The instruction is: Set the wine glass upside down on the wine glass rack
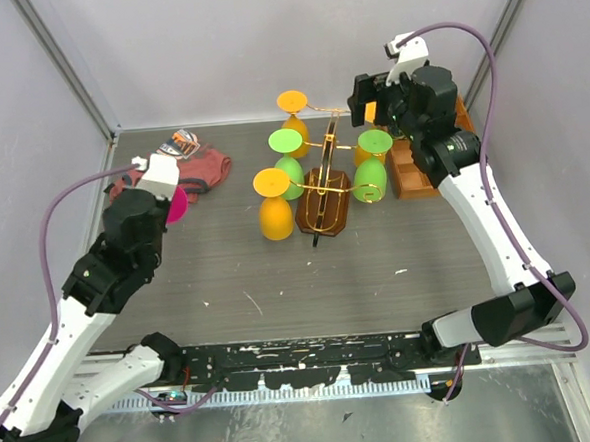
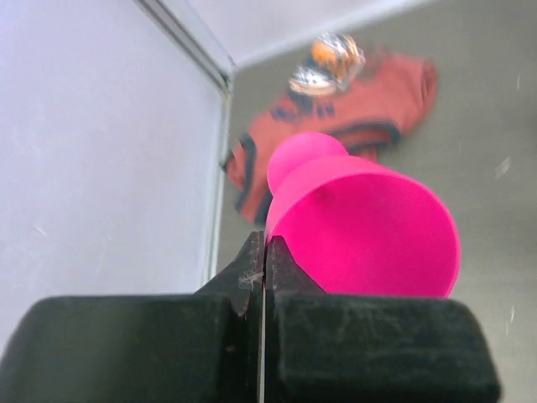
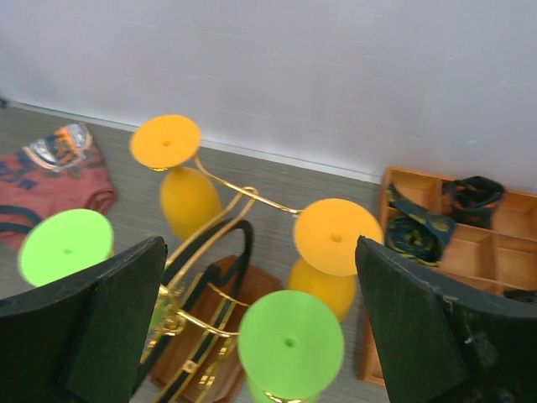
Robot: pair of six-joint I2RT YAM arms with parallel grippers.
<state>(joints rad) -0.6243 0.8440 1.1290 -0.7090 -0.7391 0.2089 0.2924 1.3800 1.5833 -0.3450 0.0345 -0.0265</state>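
A pink wine glass [image 1: 177, 204] is at my left gripper [image 1: 163, 194], off the table at the left. In the left wrist view the jaws are pressed together at the glass's edge [image 2: 361, 235], and its wide bowl fills the view beside my left gripper [image 2: 265, 245]. The wine glass rack [image 1: 323, 194] of gold wire on a brown wooden base stands mid-table. Several orange and green glasses hang on it upside down, such as the orange one [image 3: 336, 237] and the green one [image 3: 290, 342]. My right gripper [image 1: 368, 98] is open and empty above the rack's right side, also seen in its wrist view [image 3: 260, 245].
An orange-brown compartment tray [image 1: 412, 174] with dark rolled cloths stands right of the rack, and shows in the right wrist view [image 3: 495, 252]. A red cloth [image 1: 208, 172] with a shiny packet [image 1: 183, 141] lies at the back left, beyond the pink glass [image 2: 369, 109]. White walls enclose the table.
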